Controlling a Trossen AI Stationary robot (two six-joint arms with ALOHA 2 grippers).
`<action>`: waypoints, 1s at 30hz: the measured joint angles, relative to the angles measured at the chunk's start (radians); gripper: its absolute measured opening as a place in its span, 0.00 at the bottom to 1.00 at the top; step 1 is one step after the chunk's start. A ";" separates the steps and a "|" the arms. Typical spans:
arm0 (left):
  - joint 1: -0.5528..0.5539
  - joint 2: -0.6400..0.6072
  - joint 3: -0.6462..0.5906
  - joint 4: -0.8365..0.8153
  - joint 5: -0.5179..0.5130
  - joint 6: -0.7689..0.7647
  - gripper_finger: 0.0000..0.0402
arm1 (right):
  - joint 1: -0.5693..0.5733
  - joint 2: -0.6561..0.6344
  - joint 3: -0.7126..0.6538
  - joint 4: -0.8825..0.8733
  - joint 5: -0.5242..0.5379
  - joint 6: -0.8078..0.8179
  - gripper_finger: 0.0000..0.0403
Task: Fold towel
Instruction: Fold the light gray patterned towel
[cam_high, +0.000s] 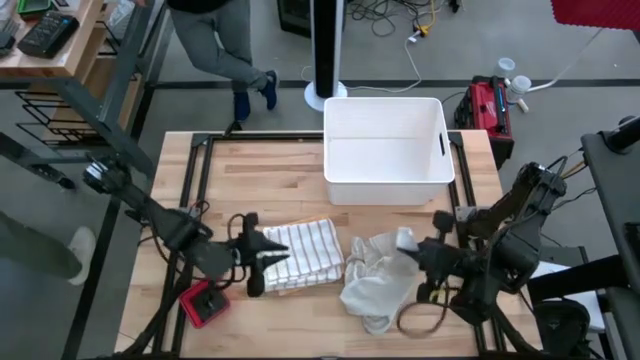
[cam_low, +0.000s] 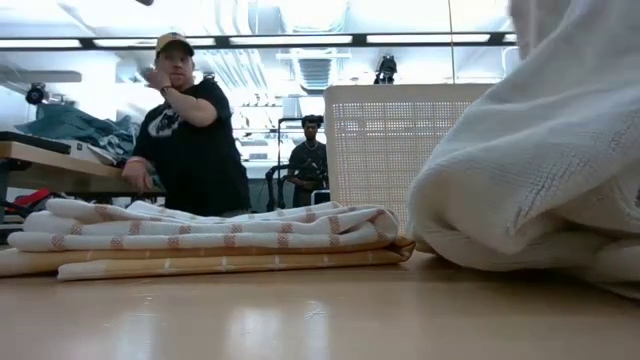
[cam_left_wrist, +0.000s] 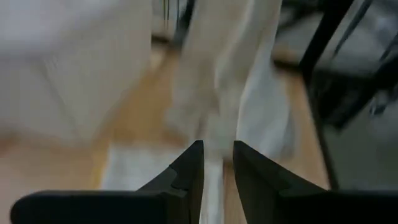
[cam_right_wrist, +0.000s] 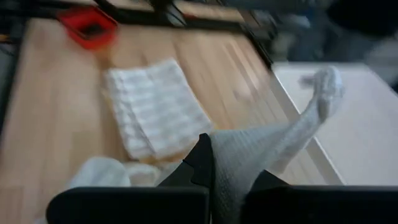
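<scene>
Across the wooden table (cam_high: 280, 180), the largest thing was one white bin (cam_high: 386, 150), standing at the far edge. Every other place is given from that bin. Toward the near side of the table from the bin lay two towels. One striped towel (cam_high: 303, 255) sat already folded flat, nearer than the bin and mostly left of it. One plain white towel (cam_high: 380, 280) lay crumpled nearer than the bin's left half and middle, just beside the striped one, with one corner lifted off the table.

Two dark arms worked there. The right gripper (cam_high: 425, 250), near the bin's right front corner, had its fingers clamped fully shut on the raised corner of the white towel; the right wrist view showed cloth (cam_right_wrist: 267, 155) rising from between them. The left gripper (cam_high: 268, 255), farther from the bin, hovered at the striped towel's left edge with its fingers (cam_left_wrist: 189, 168) a narrow gap apart and nothing visibly between them.

One small red object (cam_high: 205, 303) sat farthest from the bin, at the near left. Two people showed in the room beyond the table.

The likely risk was the white towel dragging over the folded striped one and undoing it, since the two lay so close. A one-corner hold could also let the cloth bunch or slip free rather than spread flat.
</scene>
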 joint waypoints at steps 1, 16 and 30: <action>0.000 -0.010 0.000 0.064 -0.018 0.061 0.19 | -0.003 0.000 0.002 0.063 0.000 -0.086 0.00; 0.015 0.186 0.001 0.711 0.113 0.604 0.24 | -0.041 0.016 -0.254 1.173 -0.396 -0.988 0.00; 0.036 0.427 0.000 1.022 0.280 0.567 0.40 | -0.211 0.012 -0.409 1.524 -0.935 -1.049 0.00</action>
